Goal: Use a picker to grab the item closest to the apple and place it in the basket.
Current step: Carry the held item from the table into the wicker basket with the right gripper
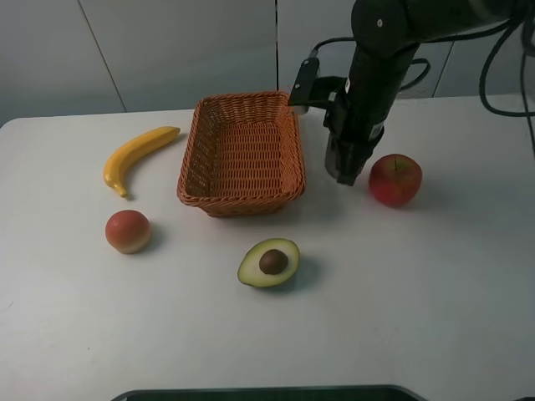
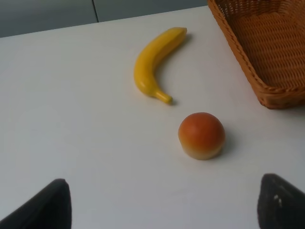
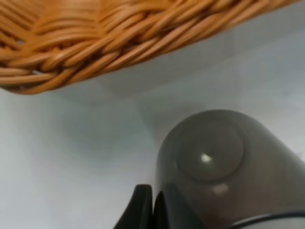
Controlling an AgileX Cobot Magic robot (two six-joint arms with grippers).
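Note:
The red apple [image 1: 394, 179] lies right of the wicker basket [image 1: 241, 194]. A halved avocado [image 1: 269, 262] with its brown pit lies in front of the basket. My right gripper [image 1: 345, 174] hangs pointing down between basket and apple, just left of the apple. In the right wrist view its dark fingers [image 3: 142, 210] stand together over the table, clear of the basket's woven wall [image 3: 95, 52], with a grey rounded shape [image 3: 209, 162] beside them that I cannot identify. My left gripper [image 2: 164, 210] is open over bare table, near a peach-coloured fruit [image 2: 201, 135].
A yellow banana [image 1: 136, 155] lies left of the basket, the round peach-coloured fruit [image 1: 128, 231] in front of it. The white table [image 1: 418, 317] stretches wide on the right and front. A dark edge [image 1: 259, 393] shows at the bottom.

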